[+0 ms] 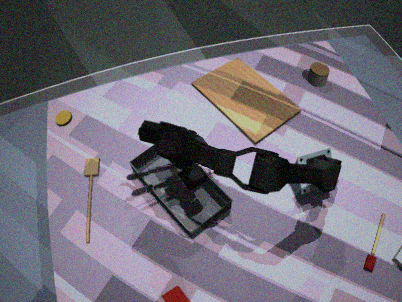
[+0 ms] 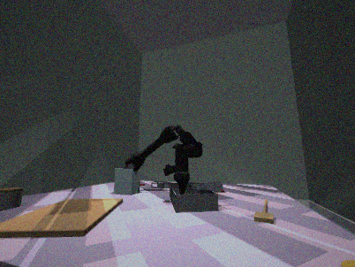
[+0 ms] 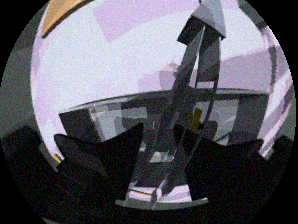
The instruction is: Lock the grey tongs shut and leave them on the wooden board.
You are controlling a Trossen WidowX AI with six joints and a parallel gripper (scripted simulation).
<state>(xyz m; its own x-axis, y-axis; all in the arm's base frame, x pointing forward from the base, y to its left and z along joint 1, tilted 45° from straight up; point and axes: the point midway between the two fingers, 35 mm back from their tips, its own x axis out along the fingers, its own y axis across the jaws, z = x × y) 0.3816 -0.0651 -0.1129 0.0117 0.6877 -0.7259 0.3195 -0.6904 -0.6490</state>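
The grey tongs [image 1: 136, 192] [image 3: 206, 22] lie across the roasting tin [image 1: 212, 220] [image 2: 196, 203] [image 3: 75, 125]. Their hinge end is at the top of the wrist view, beyond the tin's far rim, and the two arm ends stick out past the tin's left side in the top view. The arms stand close together, partly squeezed. My gripper [image 2: 182, 189] [image 3: 158, 127] points down over the tin, with its fingers partly closed on both sides of the tong arms. The wooden board [image 1: 220, 92] [image 2: 66, 217] [image 3: 65, 10] holds nothing. The arm hides the tongs' middle in the top view.
A wooden paddle [image 1: 91, 166] [image 2: 264, 217] and a yellow disc [image 1: 63, 118] lie left of the tin. A brown-topped pot [image 1: 318, 74] [image 2: 10, 200] stands beyond the board. A red block [image 1: 176, 295] and a red-headed tool [image 1: 370, 262] lie near the front.
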